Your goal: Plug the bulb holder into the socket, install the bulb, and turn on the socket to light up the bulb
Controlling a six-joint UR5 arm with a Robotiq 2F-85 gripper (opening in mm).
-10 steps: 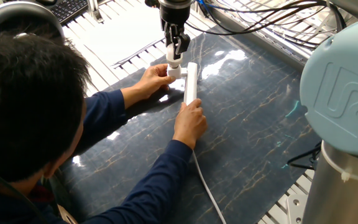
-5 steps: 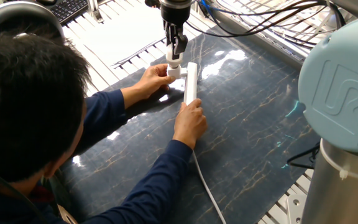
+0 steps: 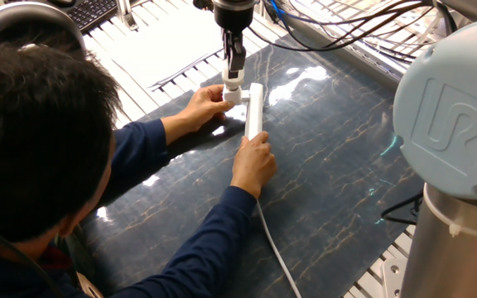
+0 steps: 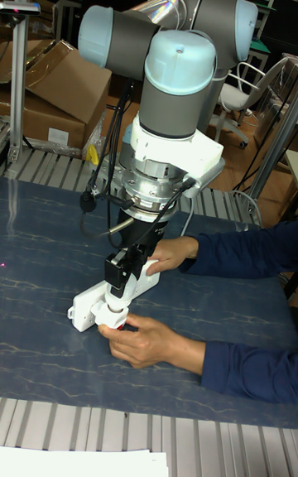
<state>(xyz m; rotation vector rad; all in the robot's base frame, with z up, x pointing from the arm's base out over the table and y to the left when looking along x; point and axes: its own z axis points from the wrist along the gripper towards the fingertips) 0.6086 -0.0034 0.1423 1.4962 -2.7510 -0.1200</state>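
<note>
The socket (image 3: pixel 255 112), a long white strip, lies on the dark mat, and its cord (image 3: pixel 276 248) runs toward the front. The white bulb holder (image 3: pixel 233 97) sits against the strip's left side. Upright on the holder stands the bulb (image 3: pixel 232 80). My gripper (image 3: pixel 233 71) comes straight down from above and is shut on the bulb's top. In the tall fixed view my gripper (image 4: pixel 118 286) hangs over the socket (image 4: pixel 146 272), and the bulb shows below its fingers.
A person leans in from the left. One hand (image 3: pixel 201 106) steadies the holder and the other hand (image 3: pixel 253 161) presses on the strip's near end. My arm's large joint (image 3: pixel 454 124) fills the right foreground. Cables (image 3: pixel 346 29) and a keyboard (image 3: pixel 89 12) lie at the back.
My gripper has turned about its vertical axis on the bulb, so its fingers look narrower now. The hands, holder and strip have stayed in place.
</note>
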